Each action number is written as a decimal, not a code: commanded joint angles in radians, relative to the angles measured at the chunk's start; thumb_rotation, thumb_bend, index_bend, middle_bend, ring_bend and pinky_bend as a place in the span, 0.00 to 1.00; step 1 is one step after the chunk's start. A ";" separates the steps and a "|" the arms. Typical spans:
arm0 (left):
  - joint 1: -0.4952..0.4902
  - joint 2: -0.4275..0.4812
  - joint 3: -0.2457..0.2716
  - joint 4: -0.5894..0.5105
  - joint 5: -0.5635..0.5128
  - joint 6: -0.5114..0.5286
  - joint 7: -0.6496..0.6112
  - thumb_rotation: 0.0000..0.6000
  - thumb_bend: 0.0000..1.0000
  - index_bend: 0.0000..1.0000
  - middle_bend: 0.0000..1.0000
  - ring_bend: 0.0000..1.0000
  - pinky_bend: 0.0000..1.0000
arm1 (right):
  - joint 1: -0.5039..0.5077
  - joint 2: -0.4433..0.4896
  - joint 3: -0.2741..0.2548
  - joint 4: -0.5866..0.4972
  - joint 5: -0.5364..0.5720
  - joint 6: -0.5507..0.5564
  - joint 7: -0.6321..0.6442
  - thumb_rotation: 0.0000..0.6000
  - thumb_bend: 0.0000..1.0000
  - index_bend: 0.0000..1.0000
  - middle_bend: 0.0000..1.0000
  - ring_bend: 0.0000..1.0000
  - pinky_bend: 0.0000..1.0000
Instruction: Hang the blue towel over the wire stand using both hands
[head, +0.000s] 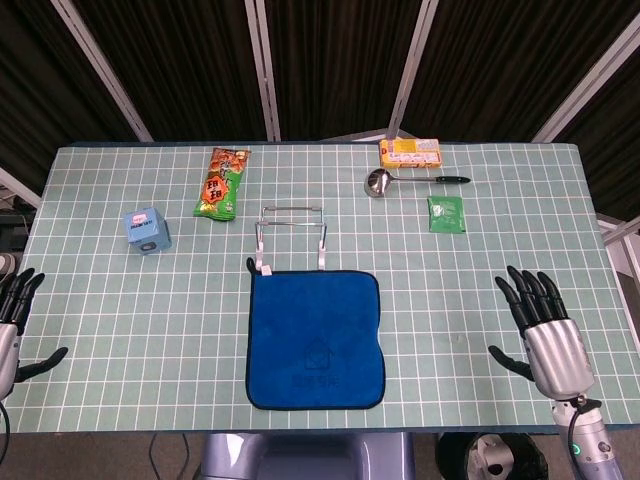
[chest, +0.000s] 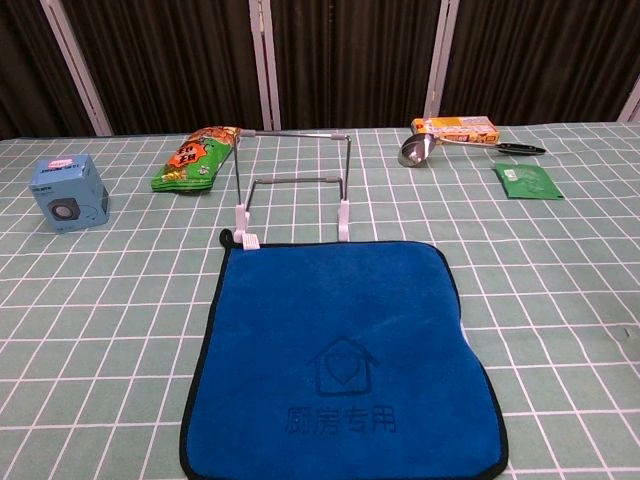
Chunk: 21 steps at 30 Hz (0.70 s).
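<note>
A: Where is the blue towel (head: 316, 339) lying?
B: Flat at lower centre, its plush far edge touching the wire stand (head: 291, 238) feet.
A: The hands?
B: Left hand (head: 14, 320) is sitting half cut off at the left border, right hand (head: 545, 330) lower right; both are spreading released fingers (head: 527, 291) over bare gridded surface (head: 120, 300), well apart from the towel

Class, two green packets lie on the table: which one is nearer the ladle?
The small square green packet, just below the ladle; the long snack bag lies left of the stand.

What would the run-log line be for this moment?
stage: not started | blue towel: flat on table, before wire stand | left hand: open, at table edge | right hand: open, clear of towel
</note>
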 joint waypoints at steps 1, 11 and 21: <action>0.004 0.002 -0.003 0.003 0.007 -0.003 -0.007 1.00 0.00 0.00 0.00 0.00 0.00 | -0.004 -0.001 0.006 -0.001 -0.002 -0.006 0.004 1.00 0.00 0.00 0.00 0.00 0.00; 0.011 -0.002 -0.016 0.010 0.020 -0.016 -0.001 1.00 0.00 0.00 0.00 0.00 0.00 | 0.014 -0.010 0.001 0.015 -0.031 -0.086 0.006 1.00 0.00 0.00 0.00 0.00 0.00; 0.006 -0.019 -0.039 0.027 -0.011 -0.064 0.031 1.00 0.00 0.00 0.00 0.00 0.00 | 0.237 -0.093 0.008 0.165 -0.158 -0.384 0.155 1.00 0.00 0.11 0.00 0.00 0.00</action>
